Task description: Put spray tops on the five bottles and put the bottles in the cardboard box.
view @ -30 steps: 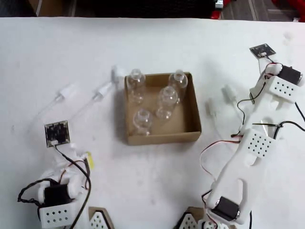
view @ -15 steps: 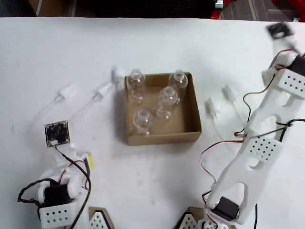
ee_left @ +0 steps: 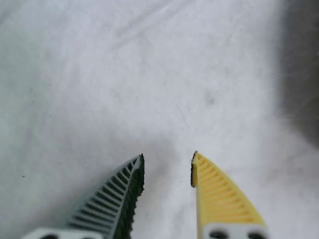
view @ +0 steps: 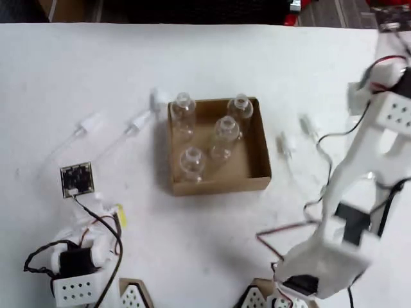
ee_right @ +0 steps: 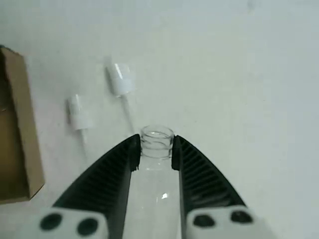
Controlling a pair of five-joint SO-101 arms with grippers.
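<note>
A cardboard box (view: 257, 176) sits mid-table with several clear, capless bottles (view: 191, 162) standing in it. My right gripper (ee_right: 155, 145) is shut on the neck of another clear bottle (ee_right: 157, 135), held above the table at the far right. Two white spray tops (ee_right: 119, 79) (ee_right: 79, 112) lie on the table below it, between that arm and the box; from above they are the spray tops (view: 286, 142) (view: 309, 123). More spray tops (view: 87, 122) (view: 138, 119) lie left of the box. My left gripper (ee_left: 167, 167) is open over bare table at the near left.
The white table (view: 212, 58) has free room behind and in front of the box. A small dark square board (view: 76, 179) on a cable lies near the left arm (view: 77, 269). The right arm (view: 359, 167) spans the right side.
The right arm has swung up and toward the far right corner with the bottle in its gripper. The left arm, the box and the spray tops have not moved.
</note>
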